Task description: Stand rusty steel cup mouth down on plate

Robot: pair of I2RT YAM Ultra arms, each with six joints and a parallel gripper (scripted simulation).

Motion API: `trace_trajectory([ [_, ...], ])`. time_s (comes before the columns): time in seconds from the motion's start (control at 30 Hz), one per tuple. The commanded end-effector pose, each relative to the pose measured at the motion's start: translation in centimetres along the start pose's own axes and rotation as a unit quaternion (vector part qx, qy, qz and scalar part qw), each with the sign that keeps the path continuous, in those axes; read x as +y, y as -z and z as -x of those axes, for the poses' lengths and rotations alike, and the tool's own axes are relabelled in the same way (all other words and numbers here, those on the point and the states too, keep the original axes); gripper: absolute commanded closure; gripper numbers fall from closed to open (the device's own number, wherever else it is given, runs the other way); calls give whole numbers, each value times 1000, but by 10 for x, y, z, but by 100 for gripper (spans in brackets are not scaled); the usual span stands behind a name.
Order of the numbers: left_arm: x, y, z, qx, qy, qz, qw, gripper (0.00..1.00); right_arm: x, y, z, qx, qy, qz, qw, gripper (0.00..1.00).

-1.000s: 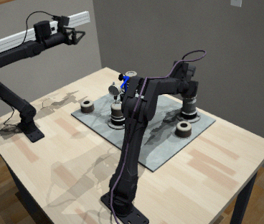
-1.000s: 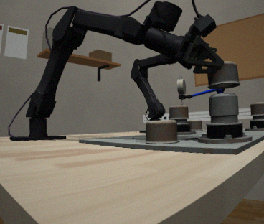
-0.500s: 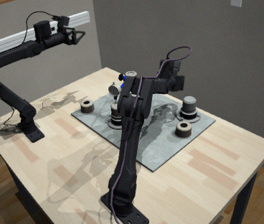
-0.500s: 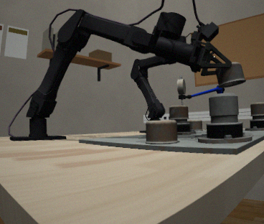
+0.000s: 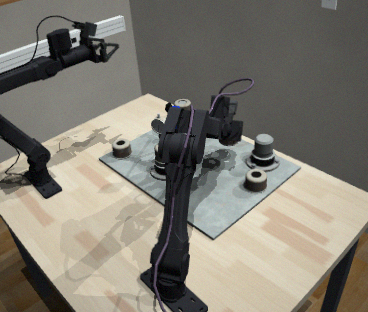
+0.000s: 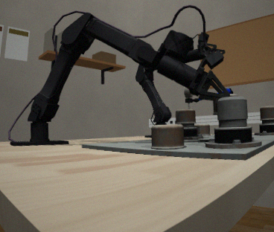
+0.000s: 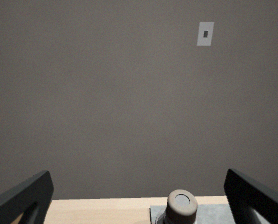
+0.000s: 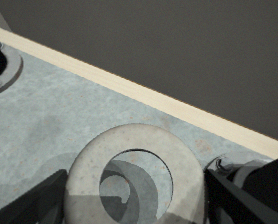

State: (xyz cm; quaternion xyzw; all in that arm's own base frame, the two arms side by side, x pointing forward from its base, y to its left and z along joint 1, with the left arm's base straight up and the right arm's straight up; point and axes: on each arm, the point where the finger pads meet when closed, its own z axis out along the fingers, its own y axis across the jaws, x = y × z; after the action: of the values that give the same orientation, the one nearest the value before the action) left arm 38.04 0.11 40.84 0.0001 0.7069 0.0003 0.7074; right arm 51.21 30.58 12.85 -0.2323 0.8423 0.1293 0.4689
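Observation:
My right gripper (image 8: 136,178) is shut on the rusty steel cup (image 8: 85,190) (image 5: 230,142), gripping its sides with the holed end toward the wrist camera. The cup is above the grey plate (image 5: 215,223) (image 8: 50,110); plate and shadow show through its hole. In the exterior view the right fixture hides it. That fixture (image 5: 263,145) (image 6: 232,110), a grey cylinder on a dark flanged base, carries no cup and stands beside the held one. My left gripper (image 5: 111,52) (image 7: 138,178) is open and empty, high up away from the plate.
A loose cup (image 5: 256,180) (image 6: 167,137) stands on the plate near the right fixture; another (image 5: 121,149) stands at its far left. A middle fixture (image 6: 185,119) and a back fixture (image 6: 269,115) stand on it too. A round gauge (image 6: 188,93) stands near the middle one.

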Motion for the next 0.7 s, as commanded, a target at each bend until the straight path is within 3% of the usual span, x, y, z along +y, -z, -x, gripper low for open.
trace_trajectory([
  [0.0, -3, 6, 23, -21, 0, -7, 1000, 0, 0, 20, 48, -108, 2, -6, 994, 100],
  [0.2, -3, 6, 23, -21, 0, -7, 1000, 0, 12, 20, 17, -117, 7, 12, 993, 100],
  [0.33, -3, 6, 23, -21, 0, -7, 1000, 0, 5, 22, 15, -120, 5, 7, 993, 100],
  [0.43, -3, 6, 23, -21, 0, -7, 1000, 0, -7, 17, 6, -115, 1, -7, 993, 100],
  [0.57, -3, 6, 23, -21, 0, -7, 1000, 0, 1, 8, -25, -86, 5, -4, 996, 100],
  [0.67, -3, 6, 23, -21, 0, -7, 1000, 0, 8, 6, -29, -82, 7, 4, 997, 100],
])
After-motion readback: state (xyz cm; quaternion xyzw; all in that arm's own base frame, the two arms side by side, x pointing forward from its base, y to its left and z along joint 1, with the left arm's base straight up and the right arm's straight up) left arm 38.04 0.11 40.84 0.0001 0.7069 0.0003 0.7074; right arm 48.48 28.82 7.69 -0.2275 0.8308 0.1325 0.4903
